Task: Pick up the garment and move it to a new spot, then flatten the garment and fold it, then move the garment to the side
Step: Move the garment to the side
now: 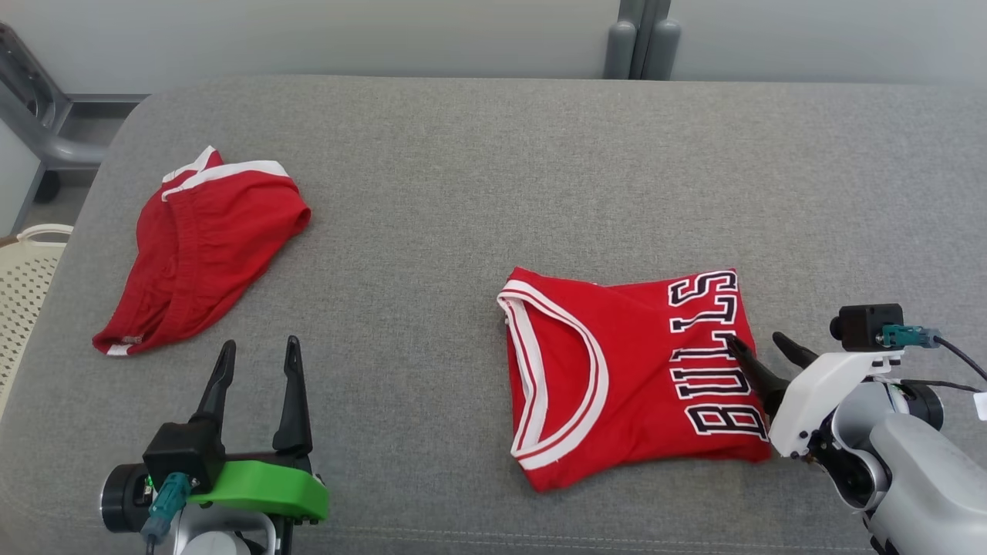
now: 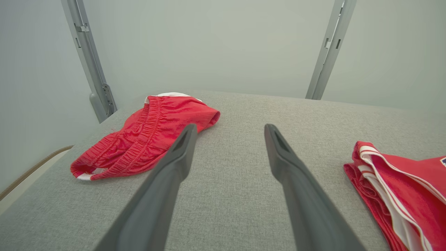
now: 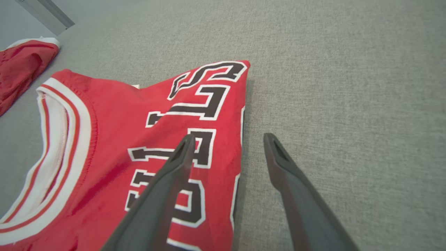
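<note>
— Fingers (image 3: 167,181) on the right gripper (image 1: 752,339) are standing spread, gripping nothing. One is hanging over the jersey's (image 1: 617,370) lettering and the other over bare cushion (image 1: 463,193), at the jersey's edge farthest from the shorts (image 1: 200,247).

— And the left gripper (image 1: 260,343)?

— Also spread and empty, hovering just nearer the robot than the shorts. The jersey is lying folded, well apart from the shorts, on their right.

— So the fold is looking finished, and I'm judging the move aside is coming.

— Agreed. I'm thinking one finger should be sliding under every layer at that edge before pinching. Otherwise the top layer alone will be lifting and the fold opening.

— Should the left be helping?

— Probably, taking the collar side facing the shorts, so both ends are travelling level and low. I'd be setting it down beside the shorts, not on them.
</note>
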Motion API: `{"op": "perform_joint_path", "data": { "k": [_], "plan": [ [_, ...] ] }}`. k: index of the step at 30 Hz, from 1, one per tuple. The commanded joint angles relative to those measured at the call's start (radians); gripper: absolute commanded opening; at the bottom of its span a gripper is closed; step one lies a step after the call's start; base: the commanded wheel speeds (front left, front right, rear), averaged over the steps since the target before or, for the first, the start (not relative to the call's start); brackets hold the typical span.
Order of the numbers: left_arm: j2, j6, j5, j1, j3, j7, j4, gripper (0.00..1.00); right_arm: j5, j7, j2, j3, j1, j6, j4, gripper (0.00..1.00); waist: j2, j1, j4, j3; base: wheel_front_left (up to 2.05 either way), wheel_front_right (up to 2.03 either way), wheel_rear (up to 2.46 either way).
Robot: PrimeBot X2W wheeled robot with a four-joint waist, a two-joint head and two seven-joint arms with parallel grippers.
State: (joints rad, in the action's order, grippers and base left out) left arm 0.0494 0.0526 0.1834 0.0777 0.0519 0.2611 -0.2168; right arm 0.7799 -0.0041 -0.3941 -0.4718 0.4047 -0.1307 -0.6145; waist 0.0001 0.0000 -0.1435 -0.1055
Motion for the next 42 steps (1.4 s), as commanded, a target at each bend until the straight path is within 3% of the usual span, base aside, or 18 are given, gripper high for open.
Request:
{"op": "perform_joint_path", "data": {
  "k": [1, 13, 14, 15, 16, 30, 42],
  "plan": [
    [0.002, 0.001, -0.003, -0.003, -0.005, 0.004, 0.0, 1.0, 0.022, 0.009, -0.014, -0.013, 0.018, 0.0, -0.019, 1.0, -0.0001, 0.0, -0.006, -0.004, 0.0, 0.0, 0.0],
    [0.002, -0.004, 0.016, 0.012, 0.004, 0.004, -0.003, 1.0, 0.184, 0.059, -0.035, -0.15, 0.076, 0.0, -0.087, 1.0, -0.0001, 0.0, -0.038, -0.025, 0.0, 0.0, 0.0],
    [0.002, -0.006, 0.017, 0.012, 0.005, 0.004, -0.003, 1.0, 0.193, 0.061, -0.038, -0.161, 0.077, 0.0, -0.088, 0.96, -0.0001, 0.0, -0.039, -0.026, 0.0, 0.0, 0.0],
    [0.002, -0.007, 0.019, 0.012, 0.006, 0.004, -0.003, 1.0, 0.202, 0.055, -0.041, -0.173, 0.081, 0.0, -0.087, 0.41, -0.0001, 0.0, -0.039, -0.027, 0.0, 0.0, 0.0],
    [0.002, -0.008, 0.019, 0.012, 0.006, 0.004, -0.002, 1.0, 0.212, 0.046, -0.042, -0.183, 0.086, 0.0, -0.082, 0.0, -0.0001, 0.0, -0.04, -0.028, 0.0, 0.0, 0.0],
    [0.002, -0.002, 0.02, 0.018, 0.0, 0.004, 0.004, 1.0, 0.276, -0.042, -0.107, -0.297, 0.208, 0.0, -0.096, 0.0, -0.0001, 0.0, -0.012, -0.042, 0.0, 0.0, 0.0],
    [0.002, 0.021, -0.019, 0.061, -0.027, 0.004, 0.036, 1.0, 0.29, -0.062, -0.224, -0.314, 0.412, 0.0, -0.166, 0.0, -0.0001, 0.0, 0.048, -0.156, 0.0, 0.0, 0.0]
  ]
}}
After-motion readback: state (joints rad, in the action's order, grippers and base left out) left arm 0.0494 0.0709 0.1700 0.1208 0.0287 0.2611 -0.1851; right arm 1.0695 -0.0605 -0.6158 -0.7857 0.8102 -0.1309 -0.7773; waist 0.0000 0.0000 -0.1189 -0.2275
